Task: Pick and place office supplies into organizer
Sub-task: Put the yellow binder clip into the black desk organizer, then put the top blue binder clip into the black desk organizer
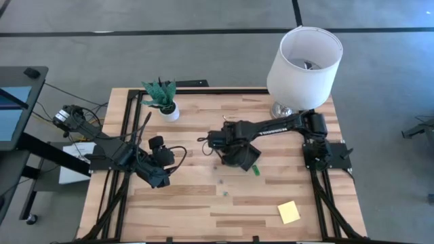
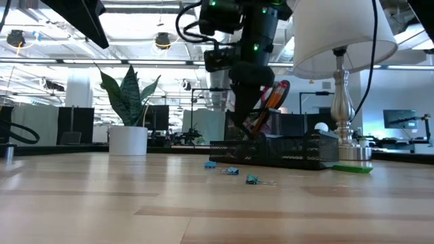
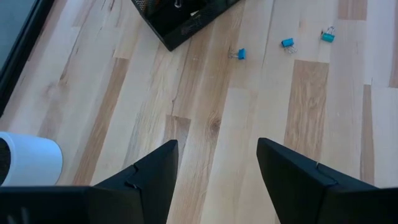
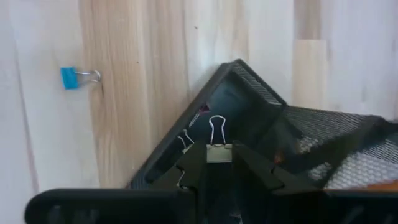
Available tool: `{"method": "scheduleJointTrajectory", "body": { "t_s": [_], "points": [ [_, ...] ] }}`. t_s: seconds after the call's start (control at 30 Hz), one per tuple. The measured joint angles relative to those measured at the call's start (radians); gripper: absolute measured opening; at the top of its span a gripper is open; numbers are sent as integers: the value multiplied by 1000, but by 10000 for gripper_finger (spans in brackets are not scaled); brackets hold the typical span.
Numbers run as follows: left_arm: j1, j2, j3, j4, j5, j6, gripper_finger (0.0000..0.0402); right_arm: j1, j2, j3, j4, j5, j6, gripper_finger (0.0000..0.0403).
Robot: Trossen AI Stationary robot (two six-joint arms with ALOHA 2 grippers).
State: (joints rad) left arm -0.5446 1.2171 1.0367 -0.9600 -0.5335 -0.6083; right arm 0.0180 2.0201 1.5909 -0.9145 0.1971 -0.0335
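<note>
Right wrist view shows the right gripper (image 4: 219, 163) pinched on a binder clip (image 4: 218, 151) directly above a corner compartment of the black mesh organizer (image 4: 249, 106), which sits near the surface's centre. Left gripper (image 3: 217, 180) hovers wide and empty at about 8 o'clock from the organizer, with three blue clips (image 3: 286, 43) loose on the surface (image 3: 205, 124) between them.

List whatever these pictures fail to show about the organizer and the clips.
- Black mesh organizer tray: high view, its inside mostly covered by the right arm.
- Small blue binder clips: high view, mere specks, no detail.
- Silver-handled clip in the right claw: right wrist view, body partly hidden by the fingers.
</note>
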Motion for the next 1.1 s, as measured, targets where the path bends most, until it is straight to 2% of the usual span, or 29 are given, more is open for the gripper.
{"method": "scheduleJointTrajectory", "body": {
  "t_s": [0.17,0.3,0.37,0.5,0.8,0.97,1.1],
  "points": [
    [0,0,0,0,0,0,217,11,55,0,40,-2,-7,57],
    [0,0,0,0,0,0,217,24,90,0,9,127,-19,57],
    [0,0,0,0,0,0,217,25,97,0,-21,149,-19,60],
    [0,0,0,0,0,0,217,24,97,0,-35,146,-25,87],
    [0,0,0,0,-5,0,217,28,92,2,-36,168,-36,179],
    [0,0,0,0,-6,0,217,59,85,57,-69,144,-14,192],
    [0,0,0,0,-6,-1,217,99,83,130,-57,54,43,186]
  ]
}}
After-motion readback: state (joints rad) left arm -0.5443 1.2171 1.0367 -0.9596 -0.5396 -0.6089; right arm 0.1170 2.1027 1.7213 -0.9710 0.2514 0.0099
